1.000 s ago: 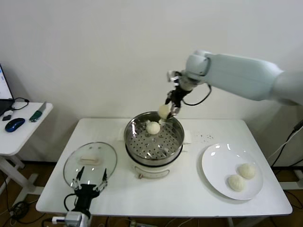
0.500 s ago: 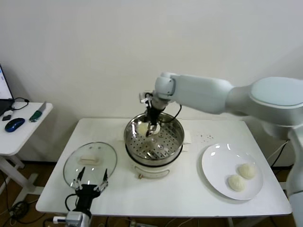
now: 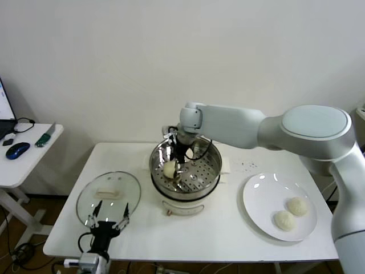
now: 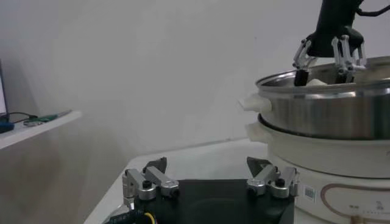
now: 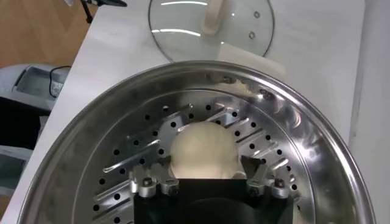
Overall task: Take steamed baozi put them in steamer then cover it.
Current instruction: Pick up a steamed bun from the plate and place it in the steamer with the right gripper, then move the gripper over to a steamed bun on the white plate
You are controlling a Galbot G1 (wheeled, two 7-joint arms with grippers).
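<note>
The right arm is stretched from the right edge of the head view toward the centre, its wrist bent downward. The right pincer is pointed down with fingers spread apart. The left pincer is parked at the lower left, fingers spread wide.

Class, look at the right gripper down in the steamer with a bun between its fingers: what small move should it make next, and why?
Probably lift straight up. The right gripper stands open inside the steamer, and the baozi sits on the perforated tray, so it seems released. Two buns wait on the plate.
</note>
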